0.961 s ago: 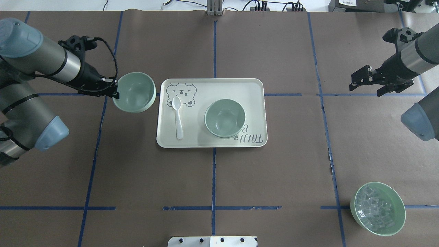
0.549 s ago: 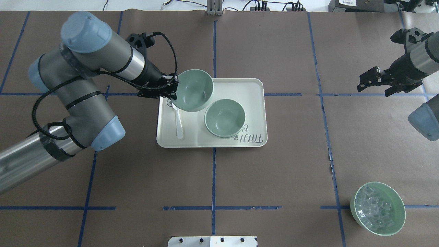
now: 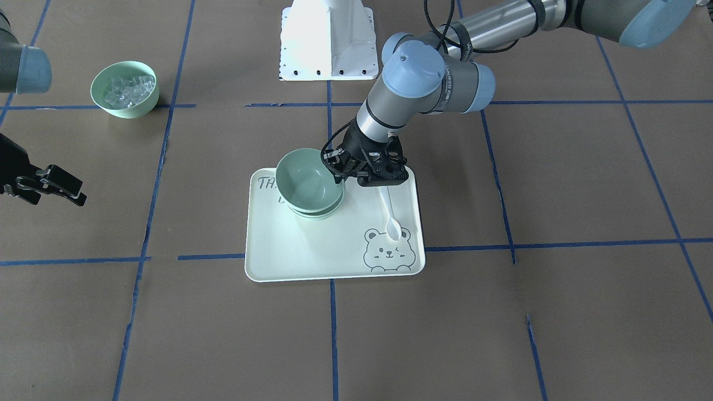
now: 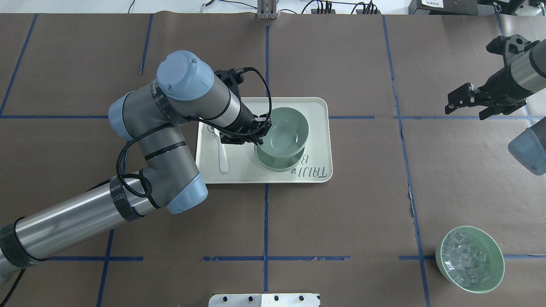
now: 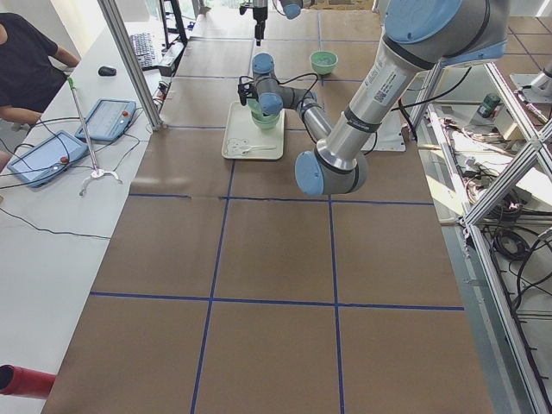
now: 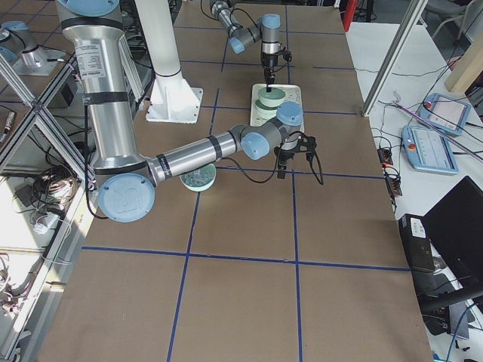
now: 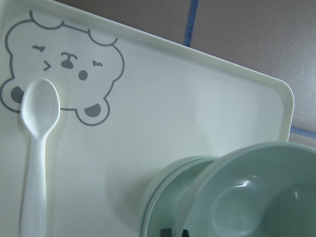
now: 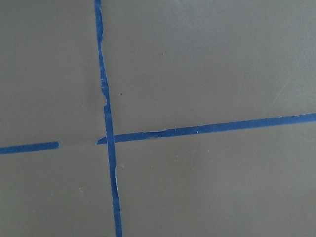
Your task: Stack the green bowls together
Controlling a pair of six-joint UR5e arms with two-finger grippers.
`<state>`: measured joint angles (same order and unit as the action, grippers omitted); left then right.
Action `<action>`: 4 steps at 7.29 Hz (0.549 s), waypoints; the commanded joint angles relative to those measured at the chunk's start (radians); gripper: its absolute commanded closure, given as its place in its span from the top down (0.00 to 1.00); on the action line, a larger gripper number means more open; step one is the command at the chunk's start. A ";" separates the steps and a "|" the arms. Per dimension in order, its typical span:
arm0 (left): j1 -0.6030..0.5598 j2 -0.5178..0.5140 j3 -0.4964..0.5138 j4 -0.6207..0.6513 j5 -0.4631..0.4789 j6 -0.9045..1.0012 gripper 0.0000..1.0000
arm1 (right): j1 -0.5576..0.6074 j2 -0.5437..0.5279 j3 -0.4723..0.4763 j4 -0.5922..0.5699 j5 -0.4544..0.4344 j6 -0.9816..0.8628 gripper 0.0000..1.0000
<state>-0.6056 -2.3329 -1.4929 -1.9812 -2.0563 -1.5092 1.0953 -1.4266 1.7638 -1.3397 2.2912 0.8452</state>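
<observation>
My left gripper [image 4: 261, 129] is shut on the left rim of a pale mint-green bowl [image 4: 285, 128]. It holds the bowl slightly tilted, right over a matching green bowl [image 4: 277, 164] standing on the bear tray [image 4: 315, 128]. The front-facing view shows the held bowl [image 3: 305, 182] still above the lower one [image 3: 317, 214]. The left wrist view shows both, the held bowl [image 7: 256, 197] and the lower bowl [image 7: 165, 192]. My right gripper [image 4: 468, 105] is open and empty, far right above the table.
A white plastic spoon [image 4: 222, 153] lies on the tray's left part, beside the bowls. A brighter green bowl of clear cubes [image 4: 470, 259] stands at the near right. A white mount plate [image 4: 263, 300] sits at the near edge.
My left arm has carried the held bowl rightwards from the tray's left end to over the bowl on the tray. The right arm has barely moved.
</observation>
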 commanded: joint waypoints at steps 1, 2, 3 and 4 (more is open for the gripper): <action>0.006 0.006 0.003 0.004 0.007 -0.002 0.00 | 0.000 0.000 0.000 0.001 0.001 0.000 1.00; 0.007 0.009 0.005 0.004 0.007 -0.002 0.00 | 0.000 0.000 0.002 -0.001 0.001 0.000 1.00; 0.009 0.009 0.005 0.004 0.007 -0.002 0.00 | 0.000 0.000 0.002 -0.001 0.001 0.000 1.00; 0.009 0.009 0.006 0.004 0.007 -0.002 0.00 | 0.000 0.000 0.005 -0.001 0.002 0.000 1.00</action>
<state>-0.5977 -2.3248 -1.4877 -1.9774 -2.0495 -1.5110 1.0953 -1.4266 1.7664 -1.3405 2.2922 0.8452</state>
